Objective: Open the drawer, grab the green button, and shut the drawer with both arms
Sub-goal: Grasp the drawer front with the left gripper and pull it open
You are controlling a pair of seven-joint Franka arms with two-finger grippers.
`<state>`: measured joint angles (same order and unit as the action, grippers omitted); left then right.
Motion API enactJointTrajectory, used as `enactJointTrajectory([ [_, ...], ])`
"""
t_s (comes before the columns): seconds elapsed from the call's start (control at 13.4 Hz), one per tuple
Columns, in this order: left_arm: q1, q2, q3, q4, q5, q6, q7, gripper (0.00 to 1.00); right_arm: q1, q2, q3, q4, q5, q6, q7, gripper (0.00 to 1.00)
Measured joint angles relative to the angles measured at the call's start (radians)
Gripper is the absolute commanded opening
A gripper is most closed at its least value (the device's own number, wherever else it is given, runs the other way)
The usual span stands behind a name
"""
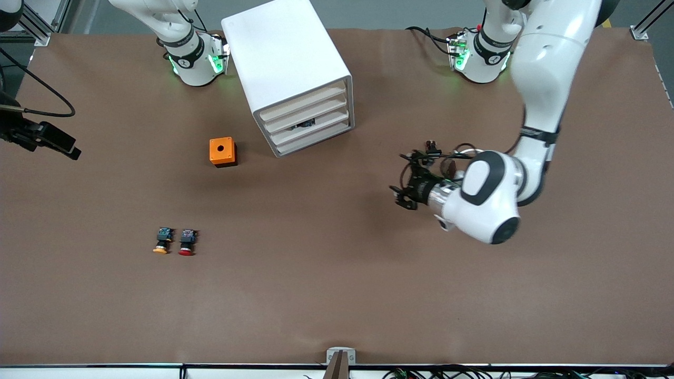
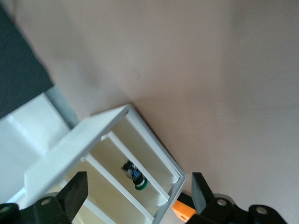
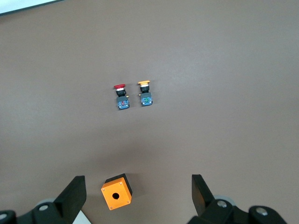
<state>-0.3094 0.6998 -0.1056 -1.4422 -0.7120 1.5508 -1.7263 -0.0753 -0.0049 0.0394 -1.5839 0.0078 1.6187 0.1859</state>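
The white cabinet [image 1: 284, 58] stands at the middle of the table near the bases, its four drawers all pushed in. The drawer [image 1: 310, 131], third from the top, holds the green-capped button [image 1: 304, 125]. In the left wrist view the button [image 2: 134, 176] lies inside the drawer [image 2: 156, 186]. My left gripper [image 1: 401, 197] is open and empty, low over the table toward the left arm's end, apart from the cabinet's front and pointing at it [image 2: 140, 205]. My right gripper [image 3: 138, 200] is open and empty, high over the orange box, and at the left edge of the front view.
An orange box [image 1: 222, 151] with a round hole sits beside the cabinet toward the right arm's end. An orange-capped button [image 1: 162, 240] and a red-capped button [image 1: 186, 242] lie side by side nearer the front camera. My right gripper juts in at the right arm's end.
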Motion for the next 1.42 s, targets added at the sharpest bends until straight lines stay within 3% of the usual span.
enactJointTrajectory([
  [0.22,-0.113,0.079,-0.001,0.001,-0.069,0.008,-0.277,0.81,0.000,0.001,0.000,-0.005,0.000,-0.002,0.000,1.00],
  [0.45,-0.164,0.137,-0.002,0.001,-0.155,0.008,-0.384,0.70,0.000,0.002,0.000,-0.006,0.000,-0.002,0.000,1.00],
  [0.9,-0.283,0.233,-0.004,0.001,-0.257,0.008,-0.580,0.64,0.000,0.002,0.000,-0.007,0.000,-0.009,0.000,1.00],
  [1.12,-0.336,0.247,-0.004,0.001,-0.261,0.008,-0.627,0.33,0.000,0.002,0.000,-0.008,0.000,-0.015,0.000,1.00],
  [1.27,-0.352,0.247,-0.004,0.002,-0.261,0.007,-0.630,0.00,0.000,0.002,0.000,-0.008,0.000,-0.018,0.000,1.00],
  [1.42,-0.356,0.247,-0.001,0.002,-0.260,0.007,-0.630,0.00,0.000,0.002,0.000,-0.008,0.000,-0.019,0.000,1.00],
])
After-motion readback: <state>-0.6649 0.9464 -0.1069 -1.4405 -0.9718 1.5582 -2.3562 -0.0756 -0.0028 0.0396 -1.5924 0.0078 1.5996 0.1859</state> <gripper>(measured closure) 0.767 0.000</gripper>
